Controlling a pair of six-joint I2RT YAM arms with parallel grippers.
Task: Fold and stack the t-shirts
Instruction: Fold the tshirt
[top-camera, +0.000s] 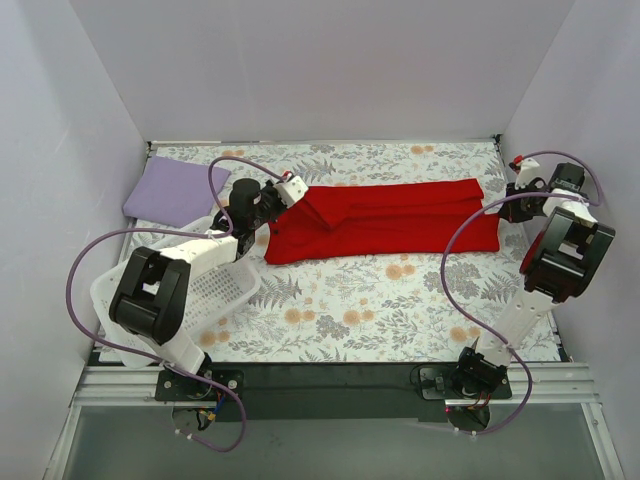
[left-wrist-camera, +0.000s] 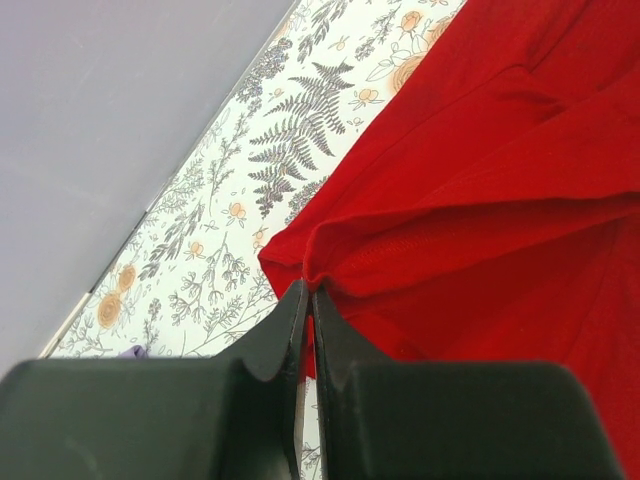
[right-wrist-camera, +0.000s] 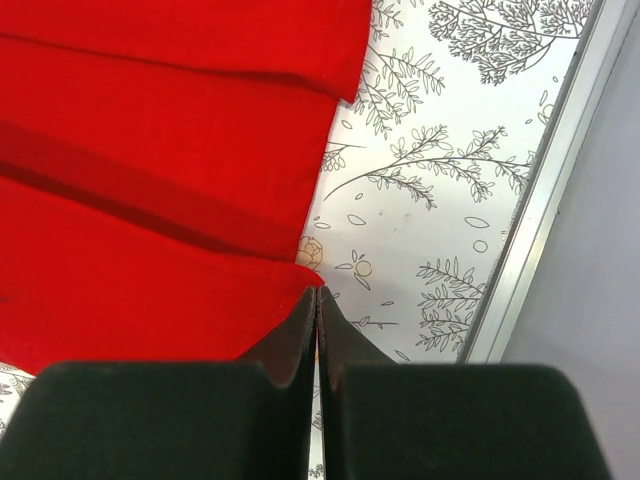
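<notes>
The red t-shirt (top-camera: 385, 220) lies stretched in a long folded band across the back of the table. My left gripper (top-camera: 302, 196) is at its left end; in the left wrist view the jaws (left-wrist-camera: 308, 292) are shut with a pinch of the red t-shirt (left-wrist-camera: 480, 200) hem between the tips. My right gripper (top-camera: 496, 205) is at the right end, and its jaws (right-wrist-camera: 318, 294) are shut on the corner of the red t-shirt (right-wrist-camera: 150, 200). The lavender t-shirt (top-camera: 172, 190) lies folded at the back left corner, away from both grippers.
A white perforated basket (top-camera: 215, 285) sits under the left arm at the near left. The floral tablecloth (top-camera: 370, 300) covers the table. Grey walls close in the back and sides; a metal rail (right-wrist-camera: 545, 200) runs along the right edge.
</notes>
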